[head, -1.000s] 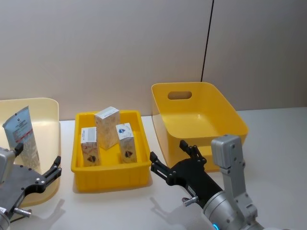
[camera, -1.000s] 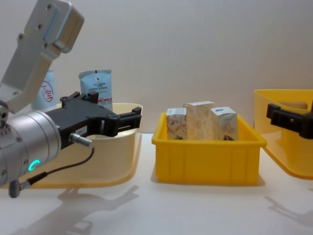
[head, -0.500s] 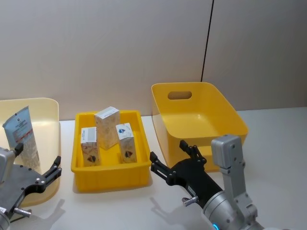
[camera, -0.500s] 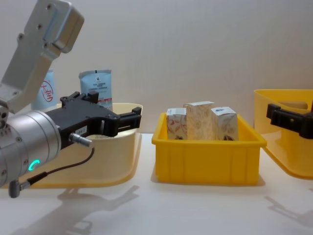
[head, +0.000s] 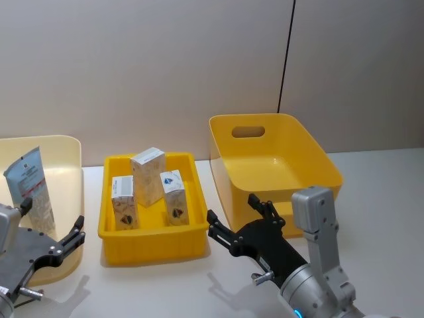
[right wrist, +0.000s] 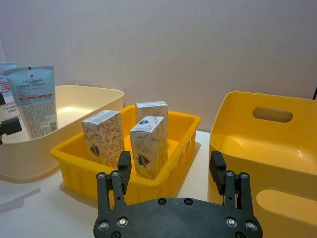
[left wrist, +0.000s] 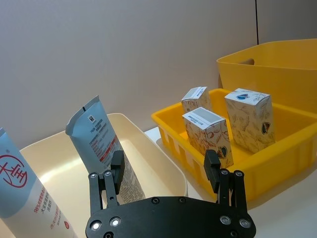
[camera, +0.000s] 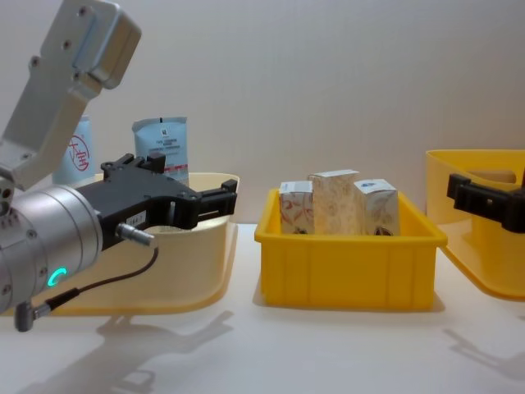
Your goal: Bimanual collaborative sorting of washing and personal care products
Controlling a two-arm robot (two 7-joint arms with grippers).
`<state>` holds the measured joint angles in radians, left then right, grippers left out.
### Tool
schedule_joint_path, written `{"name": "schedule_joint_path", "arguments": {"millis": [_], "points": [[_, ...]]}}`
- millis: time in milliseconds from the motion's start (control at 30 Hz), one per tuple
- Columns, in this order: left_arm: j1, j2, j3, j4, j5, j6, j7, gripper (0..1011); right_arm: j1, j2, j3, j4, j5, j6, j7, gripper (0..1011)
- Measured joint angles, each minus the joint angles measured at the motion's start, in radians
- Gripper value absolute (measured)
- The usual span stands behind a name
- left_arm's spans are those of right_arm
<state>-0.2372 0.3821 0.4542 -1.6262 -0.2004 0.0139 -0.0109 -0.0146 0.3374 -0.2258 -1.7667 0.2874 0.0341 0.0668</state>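
Note:
Three patterned cartons [head: 147, 175] stand upright in a shallow yellow tray [head: 152, 250]; they also show in the right wrist view as cartons [right wrist: 148, 146]. A pale blue squeeze tube [head: 30, 184] stands in the cream bin [head: 69, 151] beside a pale bottle with red characters [left wrist: 20, 193]. My left gripper [head: 53, 217] hovers open and empty at the cream bin's near side, short of the tube [left wrist: 99, 144]. My right gripper [head: 232, 207] hangs open and empty in front of the tray's right corner and the big yellow bin [head: 278, 165].
The cream bin, the tray and the handled yellow bin [right wrist: 267, 144] stand in a row along the table's back, close to a grey wall. Bare white tabletop [camera: 328, 353] lies in front of all three containers.

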Motion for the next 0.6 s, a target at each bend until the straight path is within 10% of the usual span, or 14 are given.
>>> {"name": "schedule_joint_path", "arguments": {"millis": [600], "points": [[-0.003, -0.001, -0.017, 0.008, -0.021, -0.004, -0.02, 1000, 0.0, 0.0, 0.0, 0.0, 0.0, 0.0, 0.0, 1001]]}}
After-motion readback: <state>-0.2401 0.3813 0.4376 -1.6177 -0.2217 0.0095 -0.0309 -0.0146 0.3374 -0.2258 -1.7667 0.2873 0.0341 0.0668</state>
